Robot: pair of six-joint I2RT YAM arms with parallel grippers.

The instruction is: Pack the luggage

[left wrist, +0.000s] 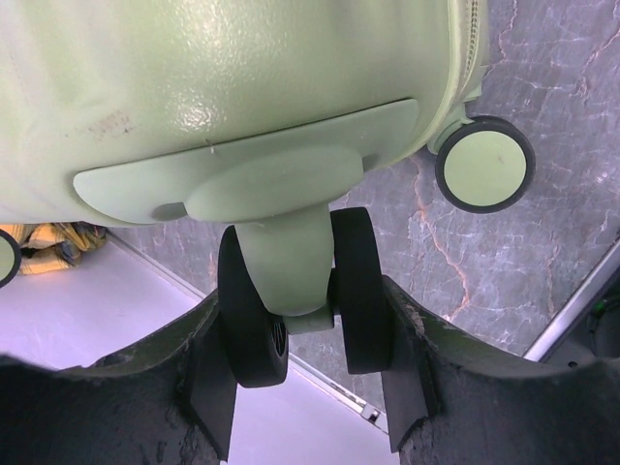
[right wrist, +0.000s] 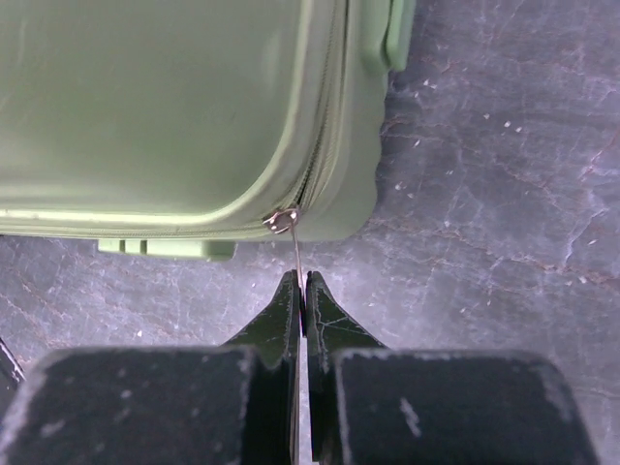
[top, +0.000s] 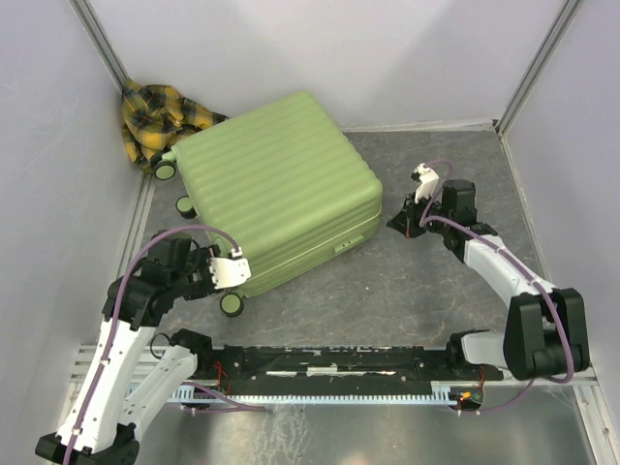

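PACKING JOB, LID DOWN: The luggage point(top: 276, 189) lies flat and closed on the table point(top: 426, 291), left of centre, its wheeled end turned towards my left arm point(top: 145, 291) and its ribbed shell running away to the far right.

My right jaws are pinched fully shut on the thin metal zip pull point(right wrist: 296, 254). The pull stands out from the slider at the rounded corner of the case nearest my right arm point(top: 494, 262). From these jaws the case lies straight ahead, touching nothing but that pull, and the zip seam climbs away from the slider along the case's edge. By my reading, the next move turns on that line: a pull has to follow the seam, not cross it.

My left jaws are clamped on the pale green grip jutting from the case's wheeled end, one finger against each side of it. That arm reaches forward from its base to the case; the right reaches forward, wrist bent down to the table.

A yellow plaid cloth point(top: 160, 118) sits bunched in the far left corner, behind the case.
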